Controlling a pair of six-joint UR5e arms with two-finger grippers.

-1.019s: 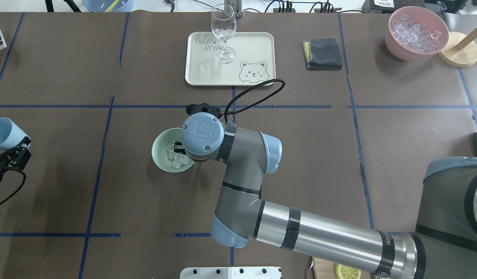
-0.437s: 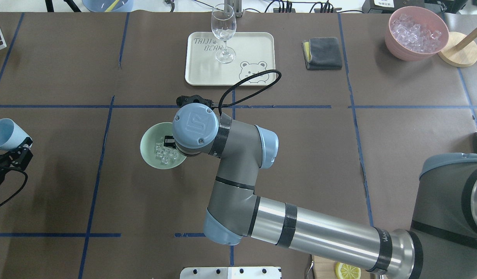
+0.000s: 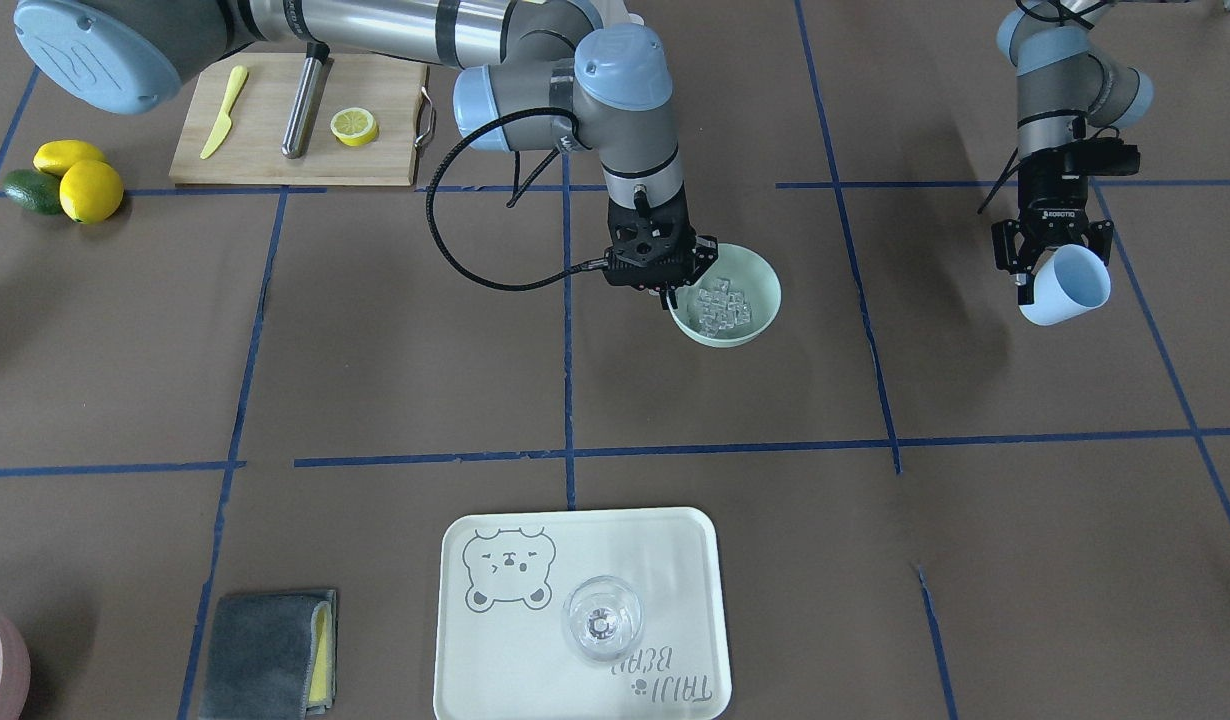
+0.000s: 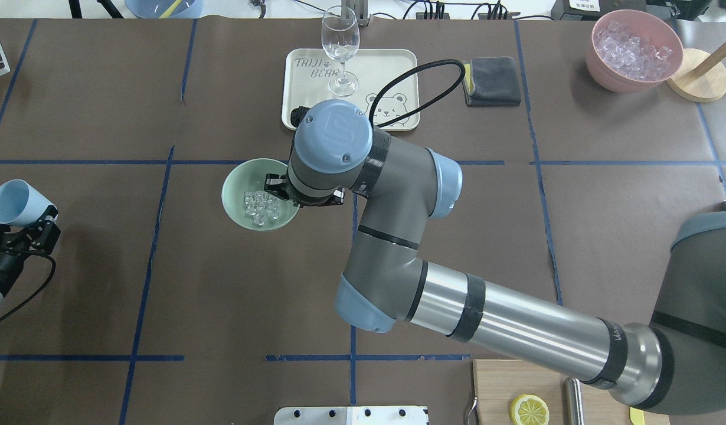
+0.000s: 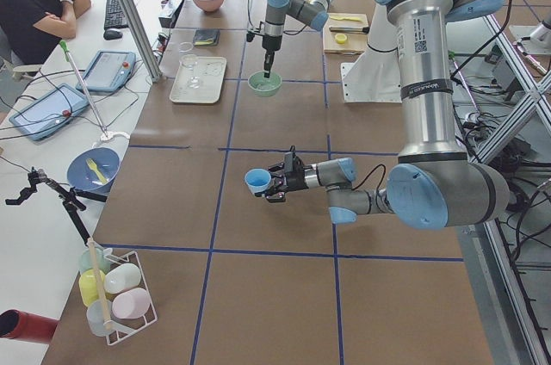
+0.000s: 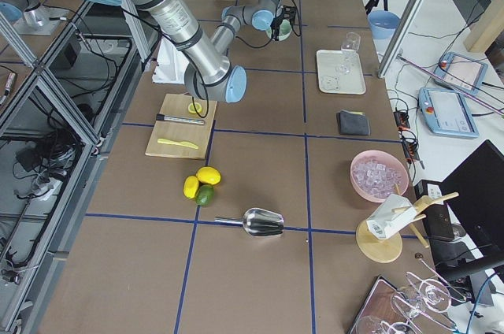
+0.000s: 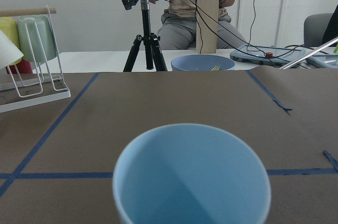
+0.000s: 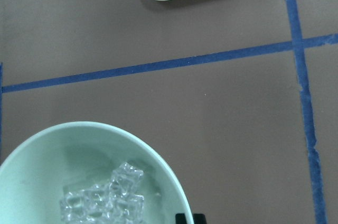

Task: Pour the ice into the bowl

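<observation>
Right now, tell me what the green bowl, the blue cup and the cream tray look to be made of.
The bowl: likely plastic or melamine, though unglazed ceramic is possible; pale mint, matte, no glare.
The cup: probably plastic; light blue, thin even rim, soft sheen.
The tray: plastic or melamine by its look; cream, smooth, rounded lip, printed bear.
</observation>
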